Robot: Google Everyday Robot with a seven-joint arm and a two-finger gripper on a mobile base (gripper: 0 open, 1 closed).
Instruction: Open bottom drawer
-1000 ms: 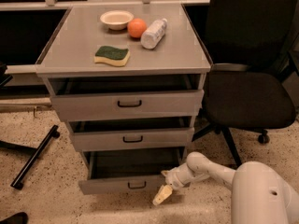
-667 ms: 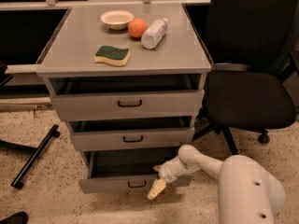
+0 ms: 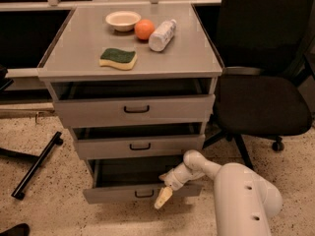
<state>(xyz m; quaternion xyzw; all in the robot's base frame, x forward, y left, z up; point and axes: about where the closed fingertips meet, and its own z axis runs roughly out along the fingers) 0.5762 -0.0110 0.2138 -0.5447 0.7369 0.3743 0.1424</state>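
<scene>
The bottom drawer [image 3: 113,193] is the lowest of three grey fronts in the cabinet; it stands pulled out a little, with a dark gap above its front. Its small black loop handle [image 3: 144,194] sits at the centre of the panel. My gripper [image 3: 162,197] hangs at the end of the white arm [image 3: 197,165], just right of that handle and against the drawer front, its pale fingers pointing down and left.
The middle drawer [image 3: 140,146] and top drawer [image 3: 135,109] are above. On the cabinet top lie a sponge [image 3: 118,58], a bowl [image 3: 122,19], an orange [image 3: 144,29] and a bottle [image 3: 162,35]. A black office chair [image 3: 261,102] stands right; a black bar [image 3: 37,163] lies left.
My gripper has moved left along the bottom drawer's front toward the handle. The arm's white body has shifted left too.
</scene>
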